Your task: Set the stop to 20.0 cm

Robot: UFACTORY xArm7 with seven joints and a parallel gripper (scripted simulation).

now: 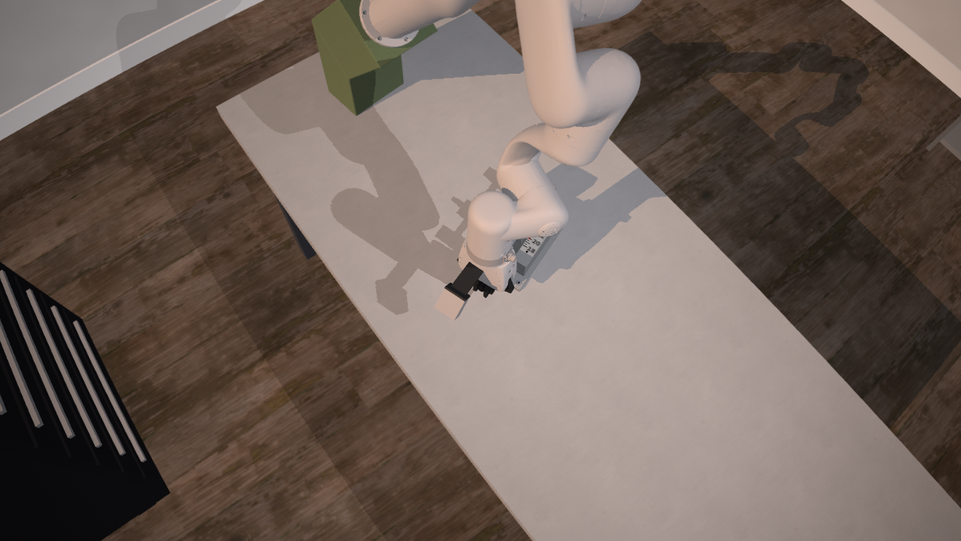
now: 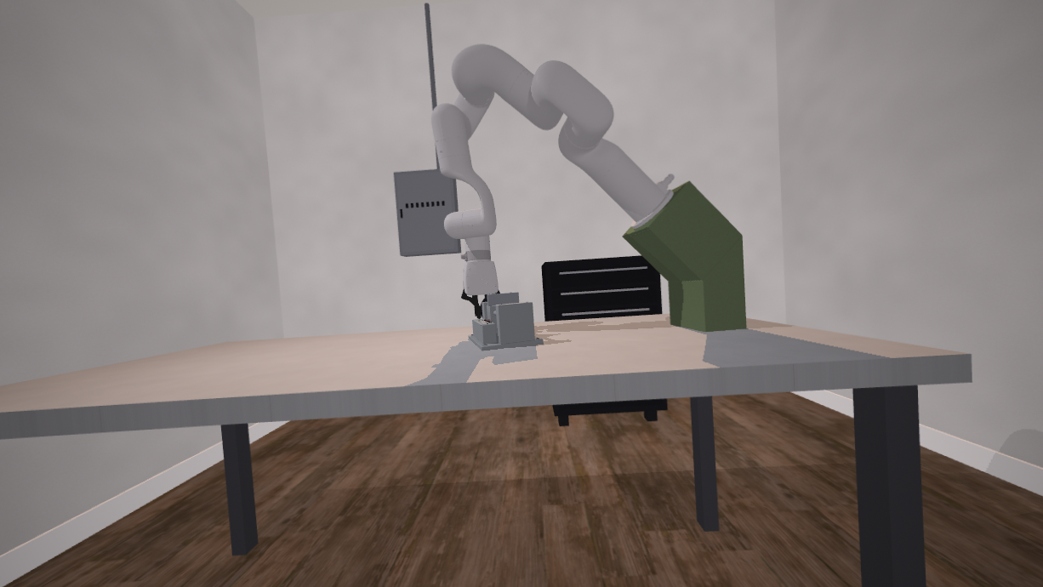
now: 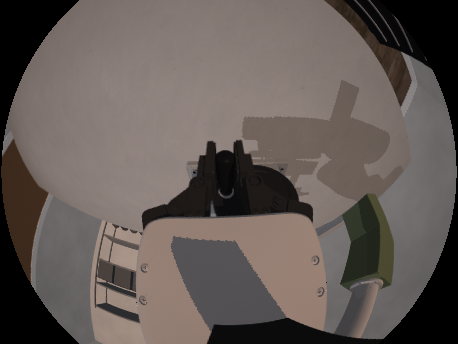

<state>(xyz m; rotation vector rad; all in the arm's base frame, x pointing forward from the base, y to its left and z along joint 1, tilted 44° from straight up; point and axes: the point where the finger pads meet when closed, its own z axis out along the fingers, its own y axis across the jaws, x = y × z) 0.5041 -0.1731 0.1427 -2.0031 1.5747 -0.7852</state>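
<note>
Handwheel (image 3: 284,184) at end of grey stop unit (image 1: 535,249) (image 2: 515,322), on tbl (image 1: 639,376) (image 2: 306,364) (image 3: 125,95). Gripper (image 1: 497,288) (image 2: 479,309) (image 3: 224,152) closed on wheel's dark knob (image 3: 225,162), a finger each side. Scale (image 1: 530,246) partly hidden by arm; stop posn can't tell. Green pedestal (image 1: 345,63) (image 2: 711,255) (image 3: 367,242) well apart, same tbl.

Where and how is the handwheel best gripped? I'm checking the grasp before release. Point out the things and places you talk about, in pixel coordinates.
By its upright knob (image 3: 225,167), from above, one finger either side. The knob is slim and stands off the flat, dark handwheel (image 3: 282,185), as the gripper (image 3: 224,152) shows, shut on it; the broad disc would likely be harder to pinch.
</note>
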